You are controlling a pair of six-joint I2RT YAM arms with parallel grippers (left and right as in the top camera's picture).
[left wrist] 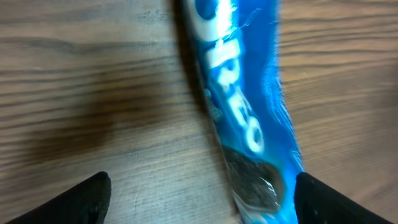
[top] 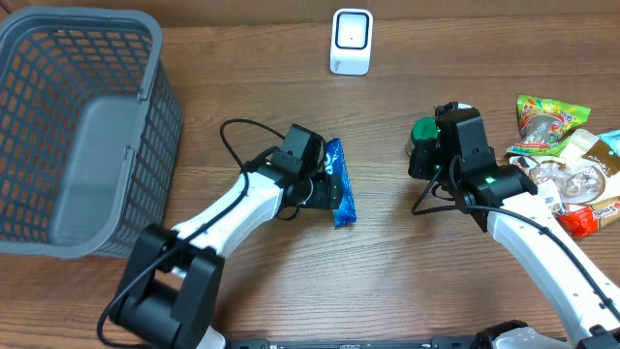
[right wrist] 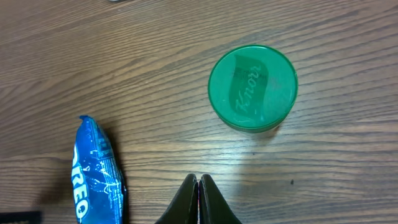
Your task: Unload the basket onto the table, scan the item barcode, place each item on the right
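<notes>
The Oreo packet (left wrist: 239, 106) lies flat on the tabletop (top: 387, 281), near the middle, a little in front of the white scanner (top: 351, 41) and well apart from it. The left end effector (left wrist: 199, 202) hangs low over the packet with its fingers (left wrist: 87, 196) spread wide. The packet runs between them; the right finger is just beside the packet's edge and the left one is clearly apart from it, so nothing is pinched. I judge that the wide spread lets the fingers go on both sides of the long packet; its printed face is up, and I see no barcode on it, so probably the code is on a side that must be turned toward the scanner.

The right end effector (right wrist: 199, 196) has its fingers pressed together and holds nothing; it hovers near the green Knorr tub (right wrist: 252, 87), which stands upright on the tabletop with its lid up, apart from the packet. With shut fingers and no thing between them, this arm seems only to wait beside the work.

The scanner stands at the far edge, its face up, I think so that an item can be shown to it from above. The grey basket (top: 167, 136) sits at the left, maybe to receive items.

Counted: one Oreo packet; one green tub; one scanner; one basket; two arms. At the far right lies a pile of snack packets (top: 562, 165); they overlap, so I can say only that there are several.
</notes>
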